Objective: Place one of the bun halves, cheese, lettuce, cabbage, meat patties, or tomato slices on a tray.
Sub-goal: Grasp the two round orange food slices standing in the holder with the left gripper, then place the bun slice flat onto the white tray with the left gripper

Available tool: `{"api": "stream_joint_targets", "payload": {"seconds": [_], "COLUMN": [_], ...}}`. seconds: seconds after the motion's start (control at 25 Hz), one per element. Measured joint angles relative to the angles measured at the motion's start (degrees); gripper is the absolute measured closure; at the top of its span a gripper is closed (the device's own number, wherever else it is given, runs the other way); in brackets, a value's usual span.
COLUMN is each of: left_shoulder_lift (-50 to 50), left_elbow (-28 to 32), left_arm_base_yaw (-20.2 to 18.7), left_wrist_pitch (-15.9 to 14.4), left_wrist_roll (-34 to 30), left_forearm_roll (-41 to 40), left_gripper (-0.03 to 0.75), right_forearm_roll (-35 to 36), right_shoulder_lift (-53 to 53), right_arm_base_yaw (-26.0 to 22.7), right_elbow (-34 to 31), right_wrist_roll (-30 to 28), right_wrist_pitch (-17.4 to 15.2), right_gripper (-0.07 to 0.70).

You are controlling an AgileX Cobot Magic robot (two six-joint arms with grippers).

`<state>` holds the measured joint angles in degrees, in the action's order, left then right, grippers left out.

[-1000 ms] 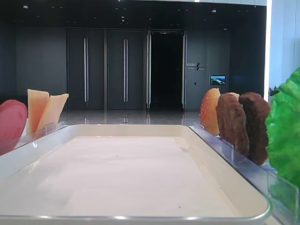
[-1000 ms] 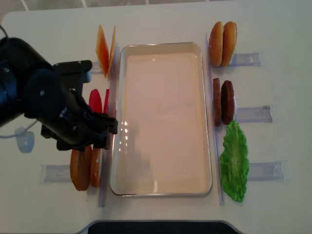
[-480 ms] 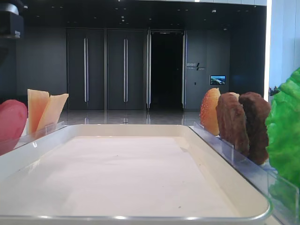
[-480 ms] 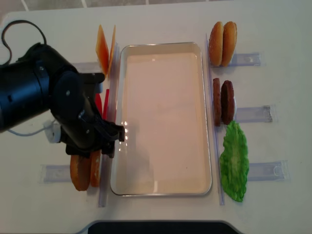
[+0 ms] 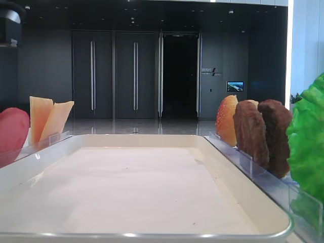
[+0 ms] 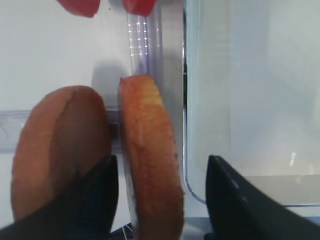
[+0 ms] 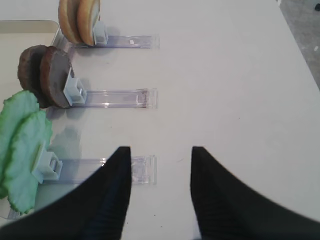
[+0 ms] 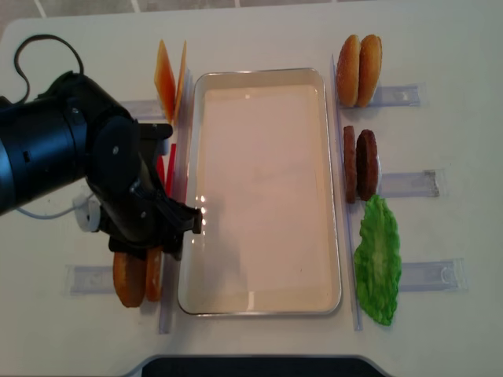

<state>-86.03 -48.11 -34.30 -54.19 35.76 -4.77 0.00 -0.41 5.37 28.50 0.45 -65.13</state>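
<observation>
Both left fingers (image 6: pixel 100 195) now straddle one bun half (image 6: pixel 150 160).

Realsense view looks straight down on whole table. Other exterior view sits low at tray (image 5: pixel 152 234) end, facing along it. Wrist views look down, close; left probably nearest. All share tray (image 8: pixel 259 75) surroundings.
</observation>
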Motion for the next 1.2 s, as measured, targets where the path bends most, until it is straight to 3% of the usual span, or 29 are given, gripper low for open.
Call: {"api": "stream_joint_targets", "payload": {"seconds": [0.2,0.32,0.56,0.96,1.2], "left_shoulder_lift": [0.0,0.0,0.2,8.2,11.4], "left_elbow": [-0.1,-0.1,-1.0,-11.5,-14.1], "left_arm_base_yaw": [0.0,0.0,0.0,0.0,0.0], "left_wrist_pitch": [-1.7,-2.3,-4.3,-14.7,-15.6], "left_wrist_roll": [-0.3,-0.3,-1.0,-1.9,-1.9], "left_forearm_roll": [0.0,-0.6,-0.6,-0.3,-2.1], "left_gripper": [0.505,0.581,0.584,0.586,0.586], "right_forearm_roll": [0.0,0.0,0.0,0.0,0.0], "right_shoulder_lift": [0.0,0.0,0.0,0.0,0.0], "right_arm_base_yaw": [0.0,0.0,0.0,0.0,0.0], "right_elbow": [0.0,0.0,0.0,0.0,0.0], "right_wrist_roll": [0.0,0.0,0.0,0.0,0.0], "right_wrist_pitch": [0.0,0.0,0.0,0.0,0.0], "right_gripper": [0.328,0.328,0.328,0.328,0.328]}}
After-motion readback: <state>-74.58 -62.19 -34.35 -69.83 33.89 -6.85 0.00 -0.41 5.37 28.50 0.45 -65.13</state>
